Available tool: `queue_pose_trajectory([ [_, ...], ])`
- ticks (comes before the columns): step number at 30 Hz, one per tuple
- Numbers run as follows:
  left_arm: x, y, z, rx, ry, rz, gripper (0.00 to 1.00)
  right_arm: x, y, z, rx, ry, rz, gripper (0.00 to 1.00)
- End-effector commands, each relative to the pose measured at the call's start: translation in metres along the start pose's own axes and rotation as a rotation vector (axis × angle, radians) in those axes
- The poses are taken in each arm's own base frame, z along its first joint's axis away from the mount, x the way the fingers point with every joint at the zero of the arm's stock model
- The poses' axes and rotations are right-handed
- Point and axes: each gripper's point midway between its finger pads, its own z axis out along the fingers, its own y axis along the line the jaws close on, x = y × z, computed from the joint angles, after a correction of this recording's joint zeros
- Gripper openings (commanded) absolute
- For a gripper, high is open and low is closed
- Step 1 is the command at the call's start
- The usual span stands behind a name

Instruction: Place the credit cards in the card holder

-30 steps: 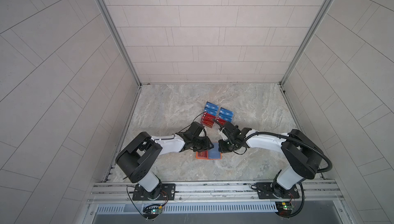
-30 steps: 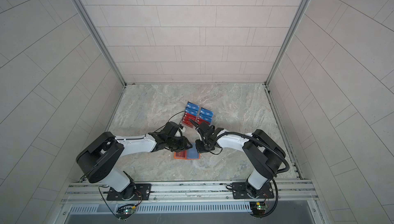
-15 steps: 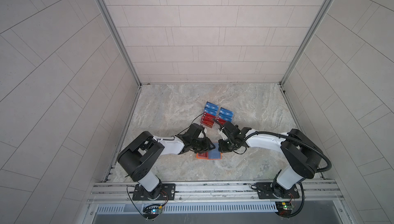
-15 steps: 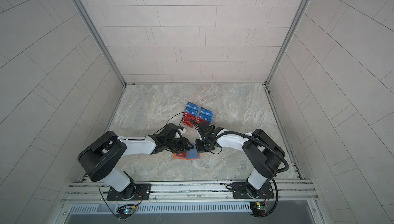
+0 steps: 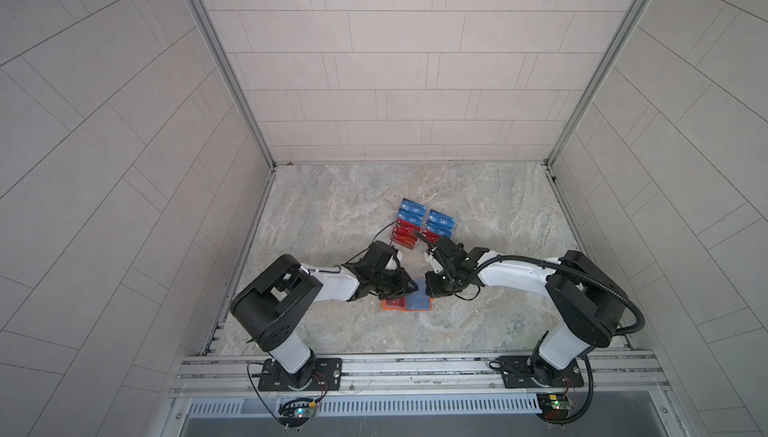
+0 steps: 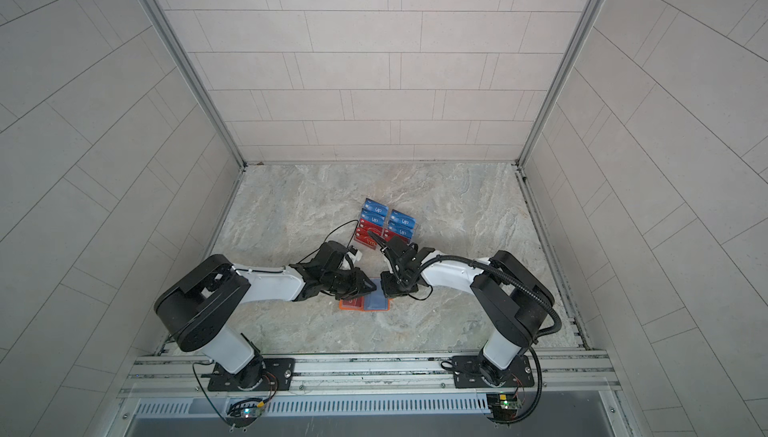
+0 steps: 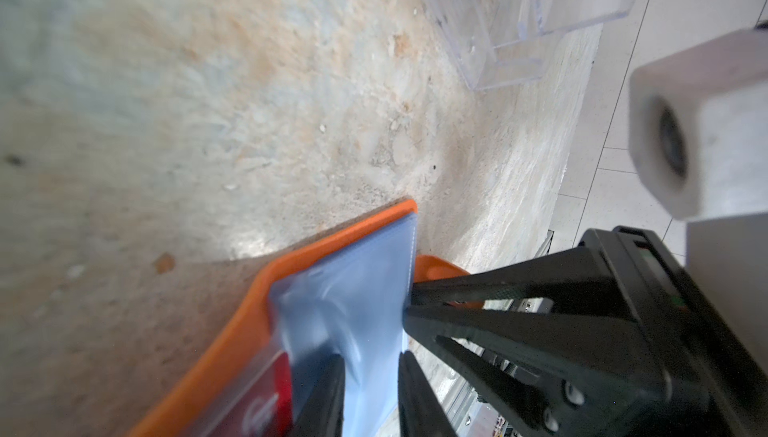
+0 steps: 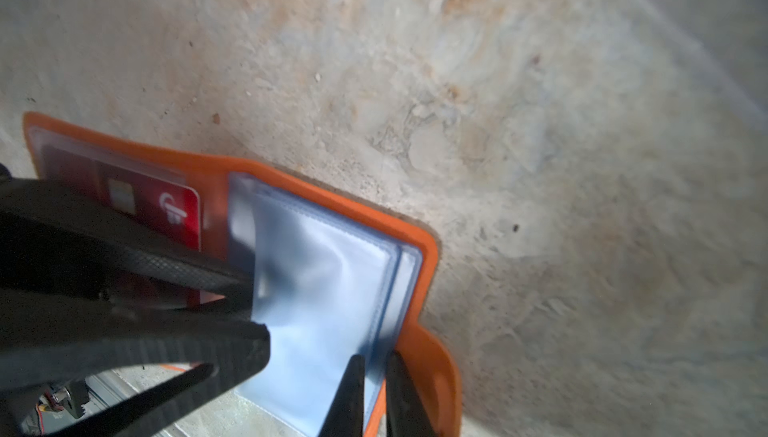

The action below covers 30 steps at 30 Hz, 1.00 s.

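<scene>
The orange card holder [image 5: 387,308] [image 6: 343,308] lies open on the marble floor, near the front. A red credit card [image 8: 166,206] sits in one pocket, and pale bluish clear sleeves [image 8: 332,272] fan up from the other half. My left gripper [image 7: 370,393] [image 5: 414,287] is narrowly open, with one raised sleeve leaf between its fingers. My right gripper [image 8: 376,393] [image 5: 430,289] is shut on the holder's outer edge, pinching the sleeves and the orange cover. More blue credit cards [image 5: 411,209] and red ones [image 5: 405,240] stand in a clear rack [image 5: 453,229] behind both grippers.
The clear acrylic rack [image 6: 415,231] [image 7: 498,40] stands just behind the two wrists. Tiled walls enclose the floor on three sides, and a metal rail [image 5: 415,366] with the arm bases runs along the front. A black cable [image 5: 374,239] loops from the left wrist towards the rack.
My left gripper's jaws have narrowed around the sleeve leaf. Both arms have hardly moved, and the right grip on the holder's edge is unchanged.
</scene>
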Motion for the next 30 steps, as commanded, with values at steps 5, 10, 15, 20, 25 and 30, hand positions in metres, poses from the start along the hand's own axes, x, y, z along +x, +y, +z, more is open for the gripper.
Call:
queue_pose_trajectory([
  [5, 0.001, 0.007, -0.001, -0.031, 0.022, 0.007, 0.19, 0.001, -0.006, 0.006, 0.031, 0.014, 0.000, 0.12],
  [10, 0.001, 0.005, 0.001, -0.030, 0.039, 0.022, 0.20, 0.000, -0.004, 0.007, 0.023, 0.015, -0.004, 0.12],
  [15, 0.003, 0.008, 0.004, -0.029, 0.051, 0.020, 0.22, 0.000, -0.002, 0.009, 0.013, 0.020, -0.003, 0.11],
  [20, 0.005, 0.011, 0.005, -0.036, 0.060, 0.021, 0.25, -0.002, 0.000, 0.011, 0.006, 0.016, 0.000, 0.11],
  [25, 0.005, 0.013, 0.004, -0.050, 0.055, 0.021, 0.19, -0.001, 0.000, 0.011, 0.002, 0.019, 0.001, 0.11],
  [30, 0.005, 0.013, 0.003, -0.050, 0.050, 0.018, 0.07, -0.002, 0.003, 0.005, 0.000, 0.014, 0.003, 0.11],
])
